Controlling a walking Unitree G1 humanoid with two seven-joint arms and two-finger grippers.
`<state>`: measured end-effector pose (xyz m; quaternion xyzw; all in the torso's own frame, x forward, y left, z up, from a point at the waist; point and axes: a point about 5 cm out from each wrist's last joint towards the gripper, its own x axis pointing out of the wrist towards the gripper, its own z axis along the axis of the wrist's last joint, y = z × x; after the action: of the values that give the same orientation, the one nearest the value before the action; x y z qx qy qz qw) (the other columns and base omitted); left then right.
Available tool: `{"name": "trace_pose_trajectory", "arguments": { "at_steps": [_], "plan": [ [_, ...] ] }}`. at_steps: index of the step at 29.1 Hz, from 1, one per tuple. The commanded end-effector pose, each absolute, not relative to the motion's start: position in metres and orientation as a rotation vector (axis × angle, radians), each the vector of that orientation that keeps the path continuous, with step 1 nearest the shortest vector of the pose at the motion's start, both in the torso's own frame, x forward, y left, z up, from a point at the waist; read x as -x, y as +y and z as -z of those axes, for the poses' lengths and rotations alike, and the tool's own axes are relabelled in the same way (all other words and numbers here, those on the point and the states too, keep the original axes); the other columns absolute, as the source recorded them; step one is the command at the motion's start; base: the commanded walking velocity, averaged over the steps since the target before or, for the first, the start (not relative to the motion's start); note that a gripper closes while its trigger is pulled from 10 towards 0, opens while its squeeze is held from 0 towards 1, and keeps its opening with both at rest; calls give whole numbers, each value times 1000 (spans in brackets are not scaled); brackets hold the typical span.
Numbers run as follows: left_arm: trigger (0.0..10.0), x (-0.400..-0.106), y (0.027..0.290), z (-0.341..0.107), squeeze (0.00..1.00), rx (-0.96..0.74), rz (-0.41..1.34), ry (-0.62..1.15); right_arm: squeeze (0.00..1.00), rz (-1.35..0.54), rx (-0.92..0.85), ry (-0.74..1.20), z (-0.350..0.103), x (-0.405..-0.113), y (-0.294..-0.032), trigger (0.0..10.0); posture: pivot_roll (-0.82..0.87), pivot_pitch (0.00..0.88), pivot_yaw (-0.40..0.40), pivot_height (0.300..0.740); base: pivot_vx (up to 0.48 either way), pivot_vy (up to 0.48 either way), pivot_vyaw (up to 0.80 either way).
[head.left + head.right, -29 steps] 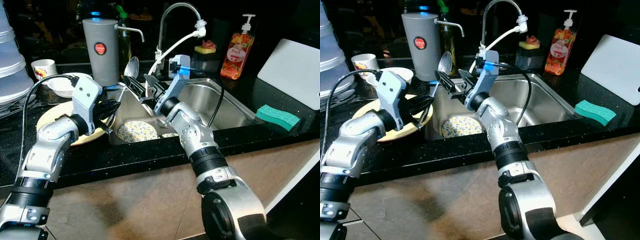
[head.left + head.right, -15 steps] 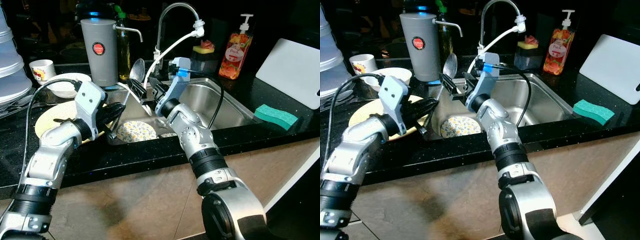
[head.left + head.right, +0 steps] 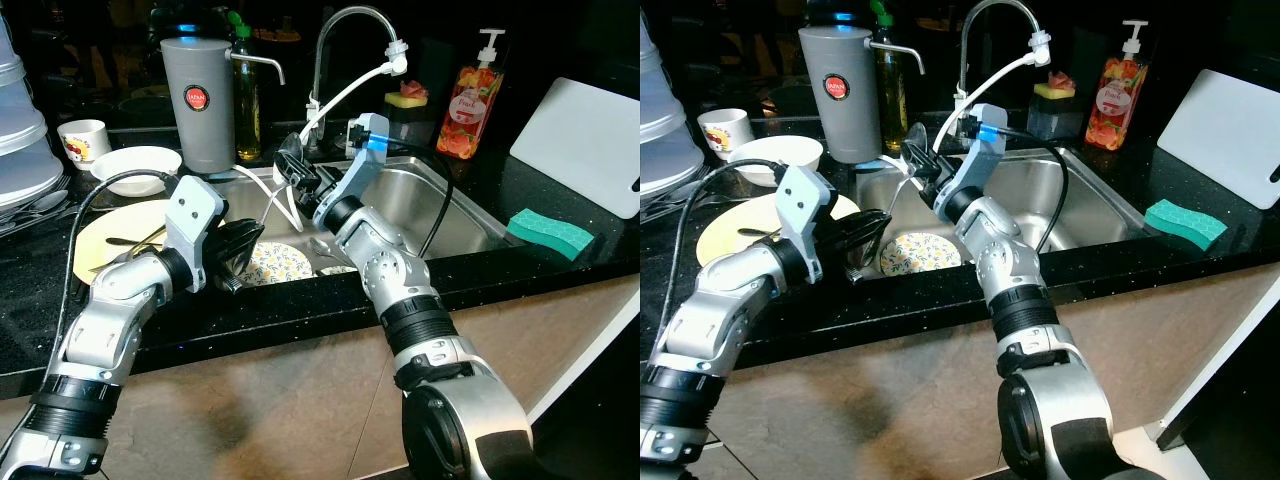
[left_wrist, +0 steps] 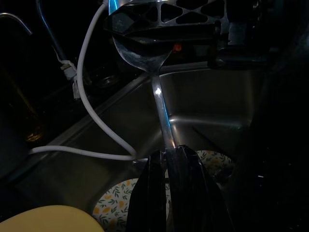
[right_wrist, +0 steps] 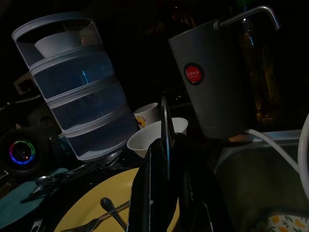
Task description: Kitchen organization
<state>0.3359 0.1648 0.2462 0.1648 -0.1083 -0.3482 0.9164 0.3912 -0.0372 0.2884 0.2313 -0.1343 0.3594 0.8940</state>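
Both arms reach forward, bent at the elbow; left gripper (image 3: 243, 262) and right gripper (image 3: 293, 172) pinched closed.

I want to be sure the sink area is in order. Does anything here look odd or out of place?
Yes. One large metal spoon is gripped at both ends above the sink: the left gripper is shut on its handle and the right gripper on its bowl. A loose white hose from the faucet droops down into the sink.

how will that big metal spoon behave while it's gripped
The spoon looks like polished steel, so it is probably stiff but slippery. The left claw pinches only the end of its thin handle, so it may pivot there. The right claw on the bowl should help steady it.
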Motion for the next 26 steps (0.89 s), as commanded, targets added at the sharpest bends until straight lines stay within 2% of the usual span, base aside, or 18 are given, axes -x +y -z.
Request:
{"name": "trace_pose_trajectory", "arguments": {
  "at_steps": [1, 7, 8, 9, 10, 15, 18, 20, 21, 22, 24, 25, 26],
  "plan": [
    [0, -333, 161, -246, 0, -345, 737, -239, 0, -742, -514, -292, -292, -391, -41, 0, 37, 0, -40, 740, 0, 0, 0],
    [0, -336, 166, -247, 0, -349, 701, -237, 0, -708, -547, -301, -297, -396, -50, 0, 41, 2, -44, 740, 0, 0, 0],
    [4667, -337, 167, -247, 267, -345, 683, -234, 0, -701, -555, -303, -298, -396, -51, 0, 41, 2, -44, 740, 0, 0, 0],
    [10000, -337, 168, -247, 847, -344, 680, -229, 0, -696, -561, -305, -299, -397, -53, 0, 43, 5, -45, 740, 0, 0, 0],
    [10000, -338, 169, -247, 1000, -337, 676, -221, 0, -684, -572, -308, -300, -398, -56, 0, 44, 7, -46, 740, 0, 0, 0],
    [10000, -339, 170, -248, 1000, -336, 667, -224, 0, -670, -583, -312, -301, -400, -59, 0, 45, 9, -46, 740, 0, 0, 0],
    [10000, -340, 173, -249, 1000, -357, 646, -224, 0, -635, -595, -322, -303, -402, -66, 0, 46, 11, -47, 740, 0, 0, 0],
    [10000, -344, 181, -250, 1000, -414, 570, -224, 0, -547, -579, -349, -303, -407, -79, 0, 45, 12, -46, 740, 0, 0, 0],
    [10000, -346, 186, -251, 914, -444, 524, -222, 0, -494, -549, -362, -303, -409, -86, 0, 45, 12, -45, 740, 0, 0, 0],
    [10000, -348, 190, -252, 141, -452, 493, -220, 0, -450, -517, -369, -301, -411, -93, 0, 45, 12, -45, 740, 0, 0, 0],
    [10000, -348, 190, -252, 141, -452, 493, -220, 0, -450, -517, -369, -301, -411, -93, 0, 45, 12, -45, 740, 0, 0, 0],
    [10000, -349, 191, -253, 0, -446, 479, -219, 0, -417, -485, -372, -298, -412, -97, 0, 45, 13, -46, 740, 0, 0, 0],
    [10000, -349, 190, -255, 0, -431, 480, -224, 0, -403, -435, -371, -292, -412, -99, 314, 45, 13, -46, 740, 0, 0, 0]
  ]
}}
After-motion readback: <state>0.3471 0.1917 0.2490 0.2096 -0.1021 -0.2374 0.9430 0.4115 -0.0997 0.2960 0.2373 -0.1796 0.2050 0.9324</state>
